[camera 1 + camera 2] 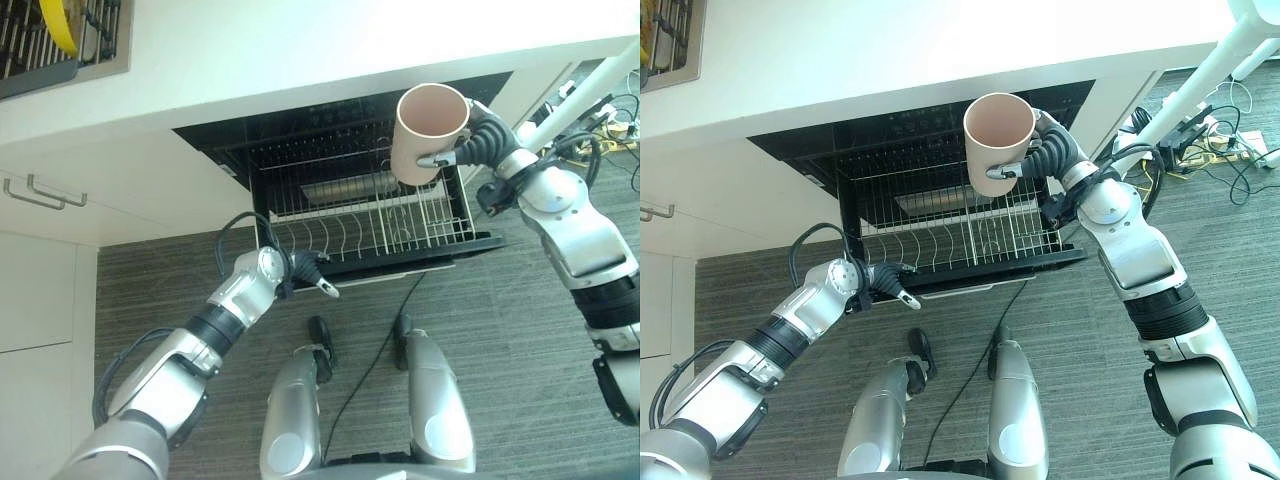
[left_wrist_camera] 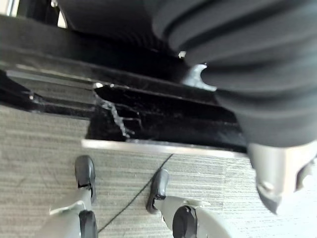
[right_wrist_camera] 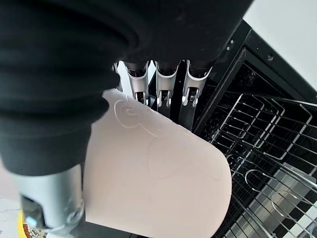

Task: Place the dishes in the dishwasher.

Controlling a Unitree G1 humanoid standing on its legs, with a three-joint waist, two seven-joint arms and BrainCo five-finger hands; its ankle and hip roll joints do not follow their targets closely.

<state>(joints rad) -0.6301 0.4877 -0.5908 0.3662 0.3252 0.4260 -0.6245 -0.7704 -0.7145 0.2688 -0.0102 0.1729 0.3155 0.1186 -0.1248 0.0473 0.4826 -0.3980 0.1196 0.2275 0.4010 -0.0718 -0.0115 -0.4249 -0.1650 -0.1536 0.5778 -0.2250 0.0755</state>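
Meanwhile, at lower left of the head view, the left hand (image 1: 305, 273) rests at the front edge of the pulled-out black dishwasher drawer (image 1: 470, 243); whether its fingers are curled cannot be told. At upper right, the right hand (image 1: 478, 140) is wrapped round a tall pale pink ceramic mug (image 1: 428, 131), held above the white wire rack (image 1: 350, 222). The mug's long axis runs near vertical, its mouth facing up toward the camera. Released from there, it would probably drop onto the tines and chip or bounce out.
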